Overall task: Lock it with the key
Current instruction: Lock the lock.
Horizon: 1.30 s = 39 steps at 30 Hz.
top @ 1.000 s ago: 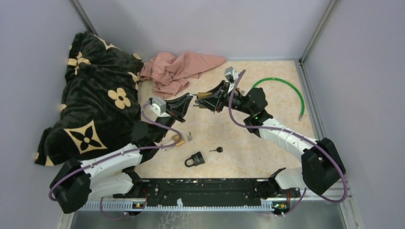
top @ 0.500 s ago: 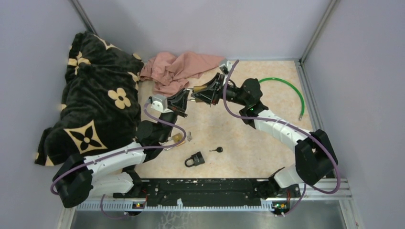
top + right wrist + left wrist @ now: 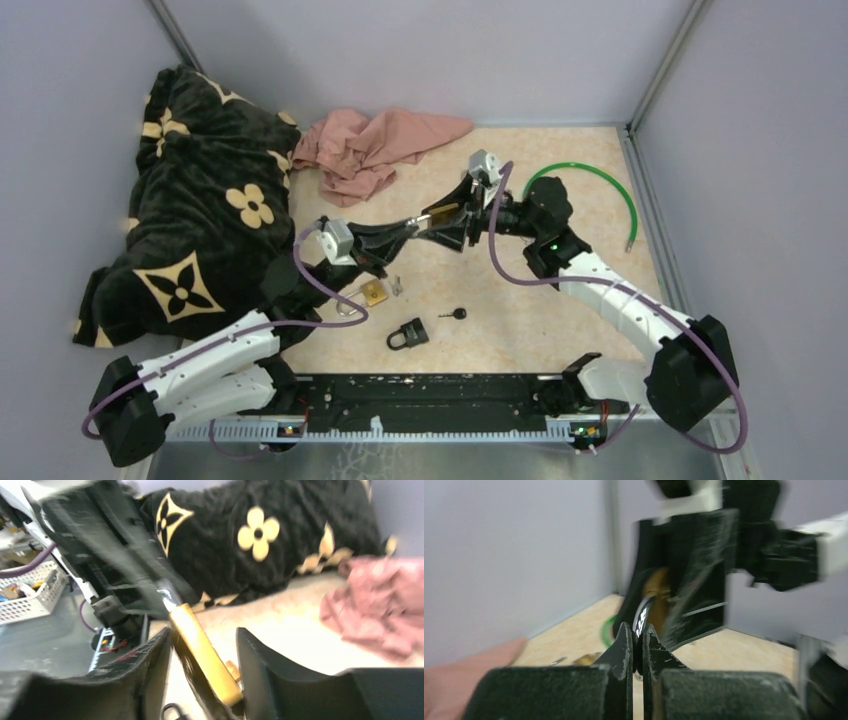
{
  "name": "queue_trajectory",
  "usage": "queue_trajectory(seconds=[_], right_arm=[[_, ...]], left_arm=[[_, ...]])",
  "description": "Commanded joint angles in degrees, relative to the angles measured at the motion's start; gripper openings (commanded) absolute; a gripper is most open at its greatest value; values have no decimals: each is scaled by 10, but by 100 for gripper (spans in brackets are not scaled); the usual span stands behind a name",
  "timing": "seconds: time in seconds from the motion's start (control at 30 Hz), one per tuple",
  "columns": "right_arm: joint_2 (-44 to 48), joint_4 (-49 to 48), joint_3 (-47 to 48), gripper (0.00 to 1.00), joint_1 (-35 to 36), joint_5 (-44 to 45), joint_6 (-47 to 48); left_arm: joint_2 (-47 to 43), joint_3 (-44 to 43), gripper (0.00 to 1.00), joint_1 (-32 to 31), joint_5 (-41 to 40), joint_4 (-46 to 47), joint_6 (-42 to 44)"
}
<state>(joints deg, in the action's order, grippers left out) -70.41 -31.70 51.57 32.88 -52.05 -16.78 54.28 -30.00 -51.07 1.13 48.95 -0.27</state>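
Observation:
A brass padlock (image 3: 437, 212) hangs in mid-air over the middle of the table, between my two grippers. My left gripper (image 3: 403, 231) is shut on the padlock's shiny silver shackle. In the right wrist view the padlock (image 3: 202, 655) lies slanted between the fingers of my right gripper (image 3: 204, 630). Those jaws stand apart, wider than the lock. A gap shows beside the right finger (image 3: 270, 665), and the lock's lower corner rests against it.
On the table below lie a second brass padlock (image 3: 375, 292), a small silver key (image 3: 397, 287), a black padlock (image 3: 408, 333) and a black-headed key (image 3: 457, 314). A black floral blanket (image 3: 200, 220) fills the left, a pink cloth (image 3: 370, 145) the back, a green hose (image 3: 600, 185) the right.
Both grippers shifted right and toward the near side with the padlock still between them. The right jaws have widened around the padlock. The left gripper has turned a little.

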Motion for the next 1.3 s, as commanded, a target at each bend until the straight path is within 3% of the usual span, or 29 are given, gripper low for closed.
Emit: queue_trajectory(seconds=[0.0,0.03,0.1,0.37,0.5,0.63,0.77,0.93,1.27], right_arm=[[-5,132,-59,61,28,30,102],[5,134,-74,70,28,35,102],[20,131,-100,96,25,37,98],[53,146,-176,98,-7,35,138],[32,64,-233,90,-7,21,143],[-29,-169,-314,85,11,33,119],[-107,-336,-326,79,30,38,129],[-186,-404,-289,75,33,8,98],[-209,-389,-273,21,52,-3,105]], left_arm=[[-10,2,0,11,317,-128,-54],[-16,5,0,26,316,-143,-55],[-26,14,0,57,311,-173,-58],[-68,66,0,123,308,-269,-3],[-88,73,0,159,339,-267,-15],[-112,71,0,183,382,-263,-47],[-119,73,0,185,401,-265,-70],[-119,68,0,186,406,-265,-73],[-119,62,0,187,410,-265,-79]])
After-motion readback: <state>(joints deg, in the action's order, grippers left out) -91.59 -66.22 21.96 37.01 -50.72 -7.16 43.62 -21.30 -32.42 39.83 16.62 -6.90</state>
